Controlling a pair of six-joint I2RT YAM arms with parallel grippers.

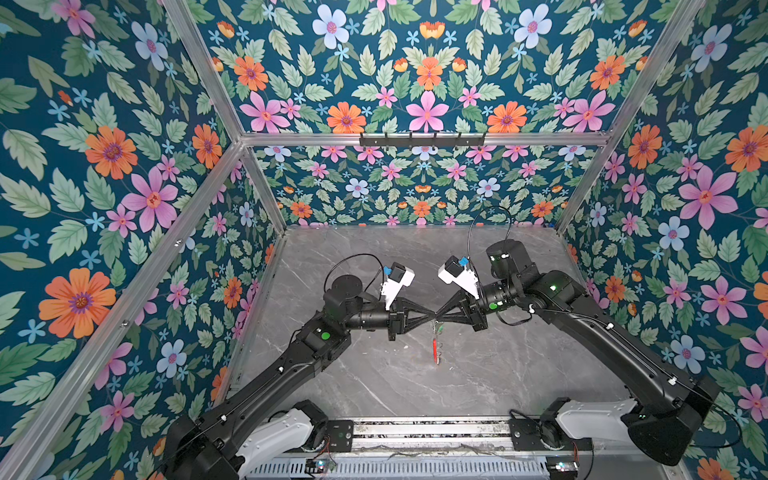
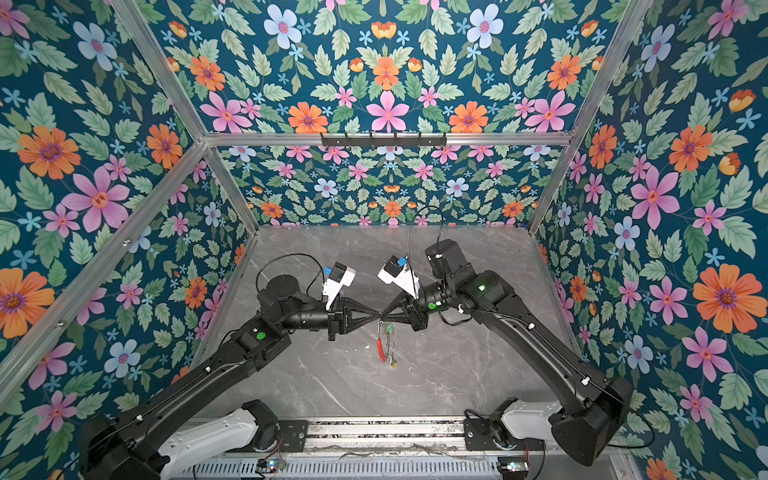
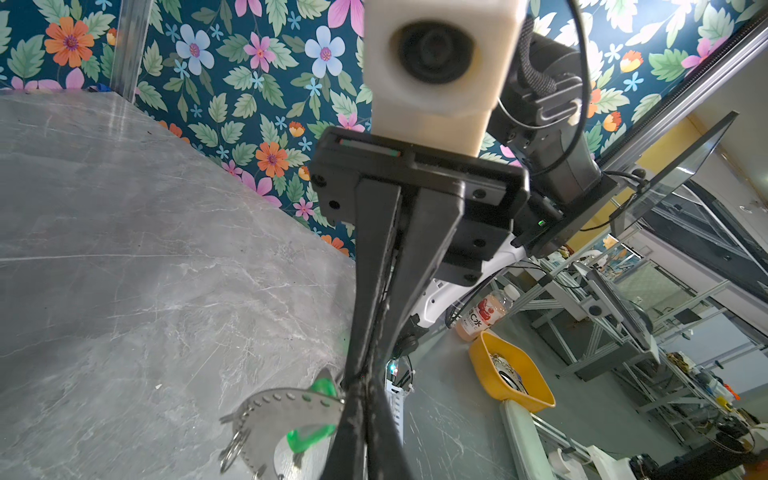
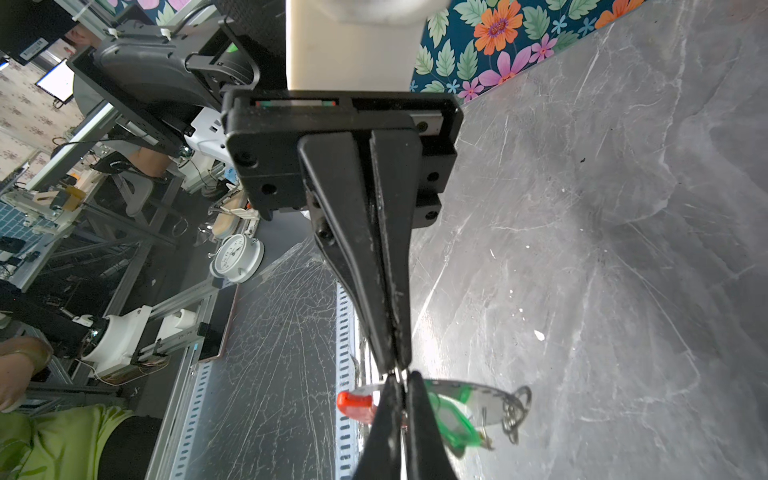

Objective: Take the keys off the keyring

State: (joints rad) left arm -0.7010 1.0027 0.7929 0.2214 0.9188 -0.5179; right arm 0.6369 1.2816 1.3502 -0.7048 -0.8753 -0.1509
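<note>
Both grippers meet tip to tip in mid-air over the middle of the table. The keyring [image 2: 381, 347], a silver hoop with a red arc [image 1: 435, 350], hangs below that pinch point. A key with a green tag [image 2: 389, 329] dangles near its top and one with a yellow tag [image 2: 392, 365] at its lower end. My left gripper [image 3: 363, 386] is shut on the hoop's holed rim [image 3: 282, 409], beside the green tag [image 3: 309, 436]. My right gripper [image 4: 401, 378] is shut on the same rim between the red arc [image 4: 355, 405] and the green tag [image 4: 453, 419]. The fingers hide the pinched spot.
Small silver split rings [image 4: 513, 409] hang on the hoop's rim away from the grippers. The grey marble table [image 1: 498, 374] lies below. A black hook rail [image 1: 422, 140] crosses the back wall. An aluminium rail [image 1: 428, 430] with both arm bases runs along the front edge.
</note>
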